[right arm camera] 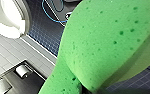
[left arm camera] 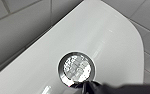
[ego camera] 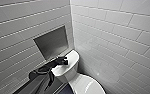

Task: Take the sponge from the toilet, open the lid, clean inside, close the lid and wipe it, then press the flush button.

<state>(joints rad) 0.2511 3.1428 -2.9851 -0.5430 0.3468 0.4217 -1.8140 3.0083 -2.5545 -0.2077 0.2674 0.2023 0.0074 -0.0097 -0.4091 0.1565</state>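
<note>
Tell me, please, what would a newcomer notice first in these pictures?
The bright green sponge strikes first, looming large in the right wrist view above a dark blue tiled floor. Next comes the shiny round flush button on the white tank top, with the left gripper over the tank in the head view.

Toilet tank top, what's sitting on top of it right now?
The flush button, round with a shiny ring, is set in the tank top. The left gripper reaches over it, covering part of the surface beneath.
</note>
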